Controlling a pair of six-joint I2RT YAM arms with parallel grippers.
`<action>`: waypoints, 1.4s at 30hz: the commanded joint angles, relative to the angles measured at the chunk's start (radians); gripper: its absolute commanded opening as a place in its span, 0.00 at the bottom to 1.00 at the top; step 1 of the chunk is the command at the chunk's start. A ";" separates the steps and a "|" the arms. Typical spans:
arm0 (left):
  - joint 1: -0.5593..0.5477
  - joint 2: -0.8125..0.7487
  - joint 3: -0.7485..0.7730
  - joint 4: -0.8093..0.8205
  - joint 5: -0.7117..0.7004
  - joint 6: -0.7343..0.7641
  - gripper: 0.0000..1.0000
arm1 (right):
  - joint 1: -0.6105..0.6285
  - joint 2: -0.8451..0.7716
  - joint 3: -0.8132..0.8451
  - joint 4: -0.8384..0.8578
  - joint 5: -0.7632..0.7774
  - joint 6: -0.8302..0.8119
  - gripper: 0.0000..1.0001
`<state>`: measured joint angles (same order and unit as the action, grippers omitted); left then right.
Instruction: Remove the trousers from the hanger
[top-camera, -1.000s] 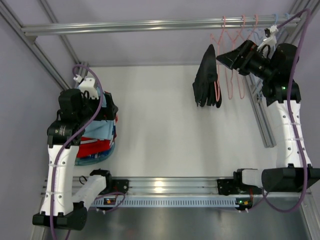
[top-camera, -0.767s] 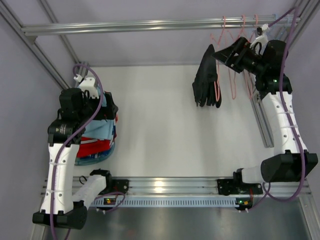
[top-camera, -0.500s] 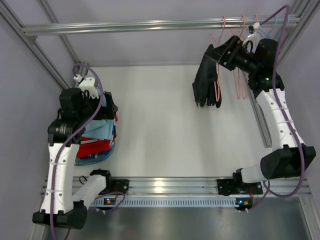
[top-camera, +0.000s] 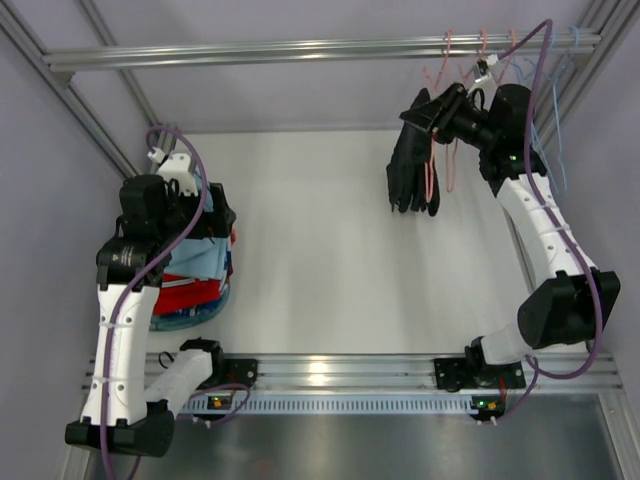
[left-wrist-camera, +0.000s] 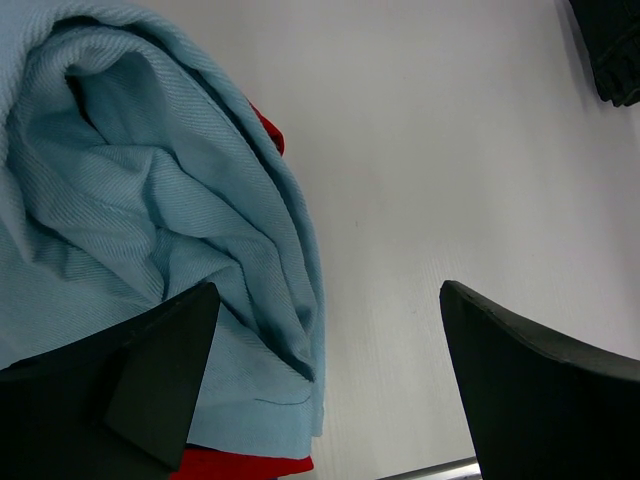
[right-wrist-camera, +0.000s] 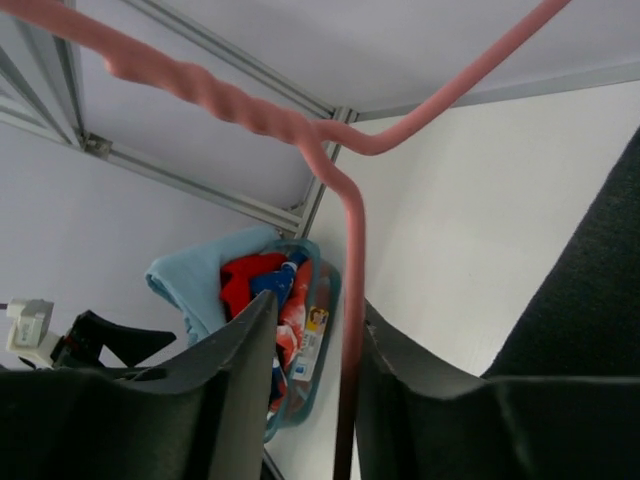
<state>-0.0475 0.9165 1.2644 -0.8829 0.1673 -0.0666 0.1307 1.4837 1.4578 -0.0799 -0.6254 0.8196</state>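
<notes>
The black trousers (top-camera: 412, 160) hang limp on a pink hanger (top-camera: 432, 178) under the top rail, at the back right. My right gripper (top-camera: 426, 112) is up at that hanger's neck. In the right wrist view the pink hanger wire (right-wrist-camera: 352, 250) runs down between the fingers of the right gripper (right-wrist-camera: 318, 305); it lies against the right finger, with a gap to the left one. The trousers (right-wrist-camera: 590, 300) fill the right edge there. My left gripper (top-camera: 185, 215) hangs wide open over the basket, holding nothing (left-wrist-camera: 328, 300).
A teal basket (top-camera: 218, 298) at the left holds a light blue cloth (left-wrist-camera: 150, 200) and a red garment (left-wrist-camera: 250, 465). More pink hangers (top-camera: 482, 55) and pale blue hangers (top-camera: 556, 130) hang on the metal rail (top-camera: 300, 48). Frame posts stand on both sides.
The right arm has swung left and up to the hanger with the trousers, and its jaws have narrowed around the wire. The left arm has not moved.
</notes>
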 joint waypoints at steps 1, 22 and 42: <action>0.005 -0.011 0.030 0.048 0.015 -0.001 0.98 | 0.009 -0.019 0.018 0.144 -0.042 0.047 0.32; 0.005 -0.031 0.016 0.093 0.078 -0.030 0.98 | 0.035 -0.140 0.095 0.362 -0.068 0.207 0.00; -0.018 -0.185 -0.370 0.740 0.486 0.048 0.95 | 0.122 -0.338 -0.111 0.388 -0.123 0.228 0.00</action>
<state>-0.0532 0.6838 0.9363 -0.3862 0.5735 -0.0269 0.2268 1.2106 1.3190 0.1074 -0.7277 1.0779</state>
